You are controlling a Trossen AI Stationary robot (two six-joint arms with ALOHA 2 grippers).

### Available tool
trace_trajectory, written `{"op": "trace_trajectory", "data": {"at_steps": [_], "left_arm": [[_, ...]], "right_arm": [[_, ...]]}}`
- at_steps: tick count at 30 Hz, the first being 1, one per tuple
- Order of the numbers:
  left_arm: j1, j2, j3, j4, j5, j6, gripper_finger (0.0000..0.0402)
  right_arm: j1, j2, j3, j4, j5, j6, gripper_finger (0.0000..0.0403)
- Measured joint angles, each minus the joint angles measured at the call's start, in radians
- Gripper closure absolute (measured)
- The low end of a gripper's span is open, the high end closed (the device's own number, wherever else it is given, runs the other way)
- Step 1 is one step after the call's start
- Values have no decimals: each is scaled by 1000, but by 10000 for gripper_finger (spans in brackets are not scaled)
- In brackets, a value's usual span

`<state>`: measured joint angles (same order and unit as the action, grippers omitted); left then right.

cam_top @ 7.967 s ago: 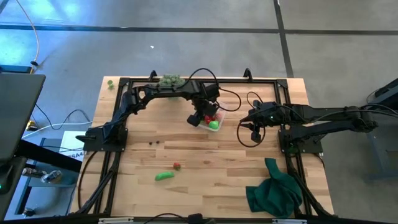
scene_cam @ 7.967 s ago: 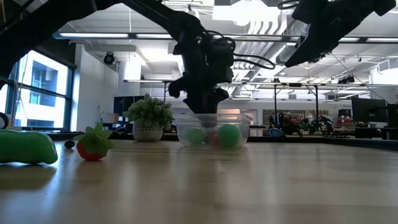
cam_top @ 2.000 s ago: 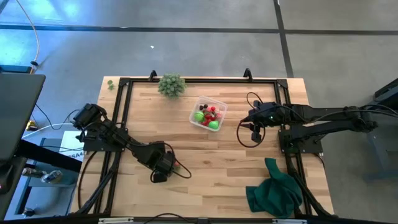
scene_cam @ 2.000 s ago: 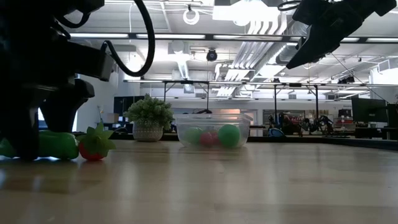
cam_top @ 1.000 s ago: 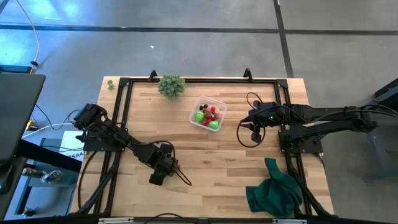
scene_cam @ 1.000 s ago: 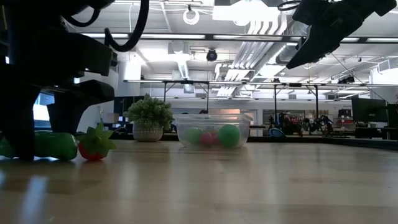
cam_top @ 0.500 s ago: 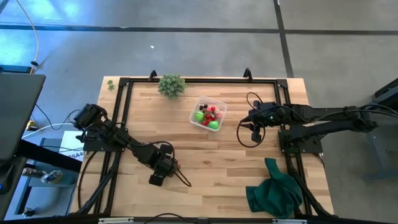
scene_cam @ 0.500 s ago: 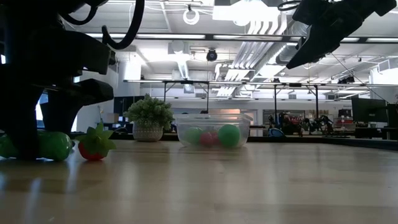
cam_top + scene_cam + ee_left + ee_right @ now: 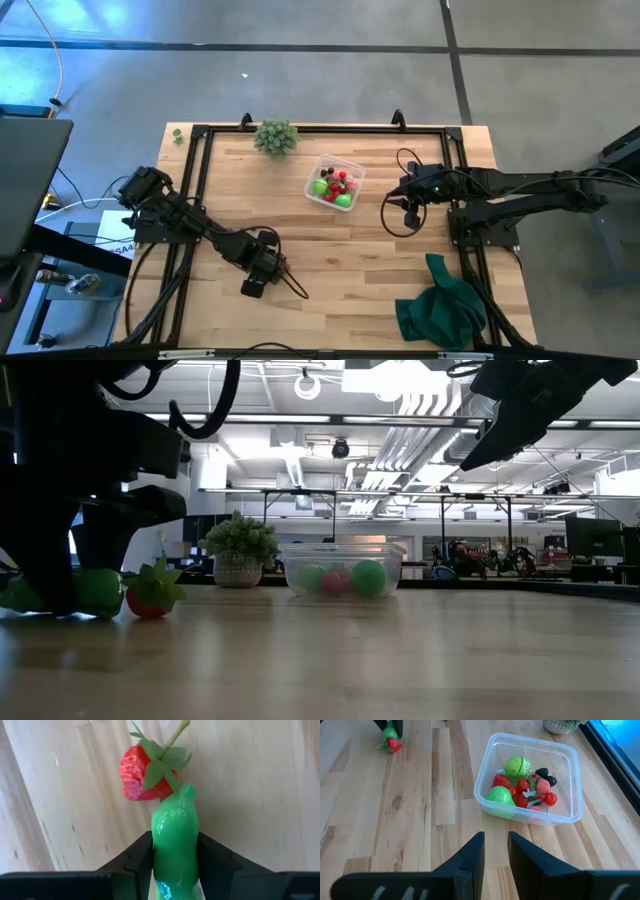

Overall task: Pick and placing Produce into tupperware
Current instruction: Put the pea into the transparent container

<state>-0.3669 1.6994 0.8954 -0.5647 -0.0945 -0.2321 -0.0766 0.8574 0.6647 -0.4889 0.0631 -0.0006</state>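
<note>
My left gripper [image 9: 175, 865] stands near the table's front left [image 9: 262, 274], shut on a green oblong produce piece [image 9: 175, 840]. That piece's narrow tip reaches the leaves of a red strawberry [image 9: 140, 777] lying on the wood. The clear tupperware [image 9: 335, 184] sits at the far middle and holds green balls, red berries and dark berries [image 9: 520, 785]. My right gripper [image 9: 496, 855] hangs above the table to the right of the tupperware, with a narrow gap between its fingers and nothing in it. My left gripper pinches the green oblong piece between its two fingers, one on each long side [image 9: 159, 851], behind the narrow tip. The fingers come steeply from above and lie across the piece. In the low view the piece [image 9: 98, 592] lies at table level between the fingers.
A small green potted plant stands at the far edge, left of the tupperware. A dark green cloth [image 9: 440, 310] lies heaped at the near right corner. Bare wood stretches between the strawberry and the tupperware.
My left gripper has moved across the table and down and its fingers have closed in on the green oblong piece, taking hold of it. The piece and the strawberry remain on the table.
</note>
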Motion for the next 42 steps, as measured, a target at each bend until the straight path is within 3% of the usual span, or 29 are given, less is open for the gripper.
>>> {"op": "trace_trajectory", "data": {"at_steps": [7,15,20,25,33,42], "left_arm": [[0,-61,0,-13,47,2,281],[1,-214,1,-3,50,3,281],[1,-312,44,-7,-65,29,281],[43,-359,158,-7,-219,161,280],[335,-338,356,31,-200,478,280],[693,-214,524,142,106,661,280]], "right_arm": [[0,0,0,0,0,0,327],[0,0,1,0,1,0,327],[0,0,1,0,1,0,327],[0,0,1,-1,5,0,327],[0,0,1,-1,4,0,327],[0,0,1,-1,3,0,327]]}}
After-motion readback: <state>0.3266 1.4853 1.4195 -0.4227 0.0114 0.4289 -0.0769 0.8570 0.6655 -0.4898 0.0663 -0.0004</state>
